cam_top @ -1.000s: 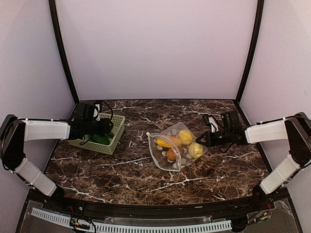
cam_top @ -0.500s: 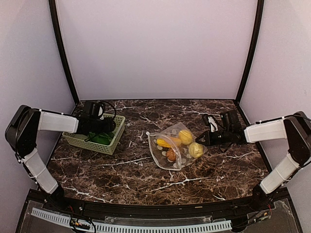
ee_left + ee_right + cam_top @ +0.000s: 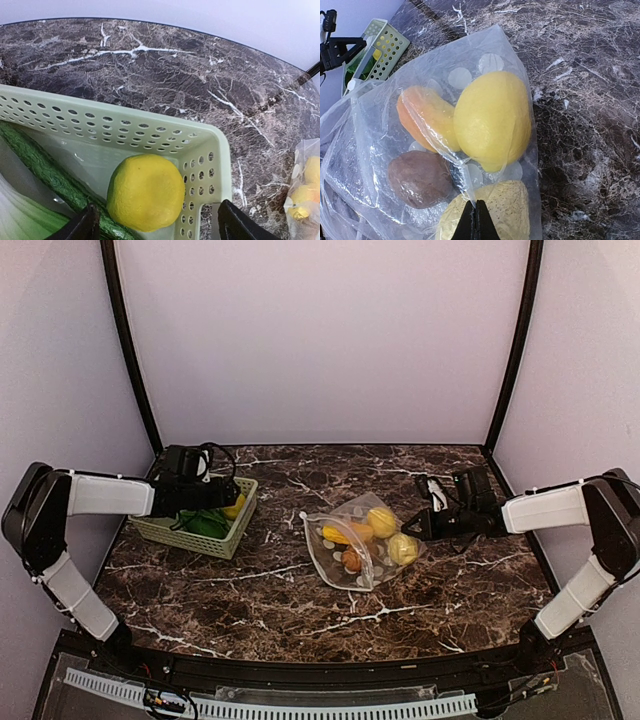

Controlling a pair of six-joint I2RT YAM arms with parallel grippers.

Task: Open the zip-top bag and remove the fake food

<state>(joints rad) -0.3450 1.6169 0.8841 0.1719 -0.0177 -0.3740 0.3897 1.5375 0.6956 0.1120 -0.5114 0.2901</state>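
Note:
The clear dotted zip-top bag (image 3: 345, 548) lies mid-table and holds fake food: a yellow lemon (image 3: 492, 117), an orange piece (image 3: 422, 117), a brown piece (image 3: 419, 179) and a pale speckled yellow piece (image 3: 507, 207). My right gripper (image 3: 475, 212) is shut on a fold of the bag's film; in the top view the right gripper (image 3: 410, 532) is at the bag's right edge. My left gripper (image 3: 157, 227) is open over the pale green basket (image 3: 100, 125). A yellow lemon (image 3: 146, 192) lies in the basket between its fingers, beside a green leafy piece (image 3: 45, 170).
The basket (image 3: 215, 545) stands at the table's left, near the back. The enclosure's dark corner posts (image 3: 130, 340) rise at the back left and back right. Dark marble table (image 3: 300, 610) lies in front of the bag.
A yellow lemon now shows in the basket's right end at the left gripper's tip. The left arm has shifted slightly. The right arm and the bag have not moved.

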